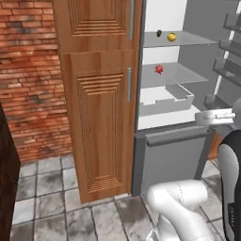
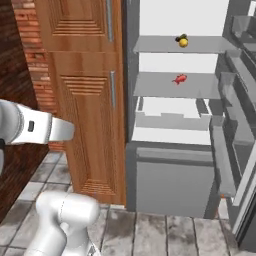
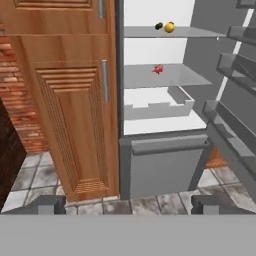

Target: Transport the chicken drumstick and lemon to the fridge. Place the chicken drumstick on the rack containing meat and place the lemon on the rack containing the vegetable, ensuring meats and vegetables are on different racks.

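The fridge (image 1: 174, 155) (image 2: 175, 180) (image 3: 165, 165) stands open ahead. The lemon (image 1: 172, 36) (image 2: 183, 43) (image 3: 170, 27) lies on the upper rack (image 1: 193, 40) (image 3: 142, 32), right beside the dark green vegetable (image 1: 159, 33) (image 2: 178, 38) (image 3: 159, 26). On the rack below (image 1: 183, 75) (image 3: 140, 75) rests the red meat (image 1: 159, 69) (image 2: 179, 79) (image 3: 158, 69). The chicken drumstick is out of view. My gripper (image 3: 129, 206) hangs well back from the fridge, open, fingertips (image 3: 50, 205) wide apart with nothing between them.
A tall wooden cabinet (image 1: 99, 117) (image 2: 85, 100) stands left of the fridge, with a brick wall (image 1: 28, 70) further left. The white drawer (image 1: 164, 101) sits under the lower rack. The open door's bins (image 2: 235, 125) (image 3: 235, 65) jut out on the right. Grey tiles (image 1: 47, 188) cover the floor.
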Robot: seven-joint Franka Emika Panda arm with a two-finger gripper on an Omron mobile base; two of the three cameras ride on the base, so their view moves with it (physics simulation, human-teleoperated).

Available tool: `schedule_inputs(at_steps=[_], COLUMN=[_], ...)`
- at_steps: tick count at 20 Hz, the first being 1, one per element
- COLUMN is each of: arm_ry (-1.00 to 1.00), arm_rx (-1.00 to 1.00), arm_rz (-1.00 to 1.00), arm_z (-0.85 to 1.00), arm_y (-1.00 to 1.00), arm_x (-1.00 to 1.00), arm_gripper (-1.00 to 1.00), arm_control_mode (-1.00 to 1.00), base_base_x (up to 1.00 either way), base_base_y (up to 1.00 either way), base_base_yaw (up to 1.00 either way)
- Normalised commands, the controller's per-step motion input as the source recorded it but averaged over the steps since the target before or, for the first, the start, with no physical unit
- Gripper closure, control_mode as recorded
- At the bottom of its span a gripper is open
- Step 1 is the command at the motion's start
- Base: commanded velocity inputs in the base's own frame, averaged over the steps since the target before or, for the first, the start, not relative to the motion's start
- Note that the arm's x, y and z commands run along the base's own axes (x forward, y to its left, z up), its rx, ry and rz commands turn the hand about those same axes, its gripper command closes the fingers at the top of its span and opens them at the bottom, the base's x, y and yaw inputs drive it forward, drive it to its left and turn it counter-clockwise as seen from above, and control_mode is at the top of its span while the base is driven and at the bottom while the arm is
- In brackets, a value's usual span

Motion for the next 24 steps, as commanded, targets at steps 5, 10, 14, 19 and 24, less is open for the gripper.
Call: schedule_inputs(at_steps=[5, 10, 14, 19, 24], arm_ry=[0.00, 0.00, 0.00, 0.00, 0.00], arm_rx=[0.00, 0.00, 0.00, 0.00, 0.00], arm_rz=[0.00, 0.00, 0.00, 0.00, 0.00], arm_z=[0.00, 0.00, 0.00, 0.00, 0.00], arm_y=[0.00, 0.00, 0.00, 0.00, 0.00], arm_x=[0.00, 0.00, 0.00, 0.00, 0.00], arm_gripper=[-1.00, -1.00, -1.00, -1.00, -1.00], arm_control_mode=[1.00, 1.00, 1.00, 1.00, 1.00], base_base_x=[-1.00, -1.00, -1.00, -1.00, -1.00], base_base_y=[0.45, 0.81, 0.67, 0.63, -0.14], base_base_yaw=[-0.07, -0.15, -0.02, -0.05, 0.00])
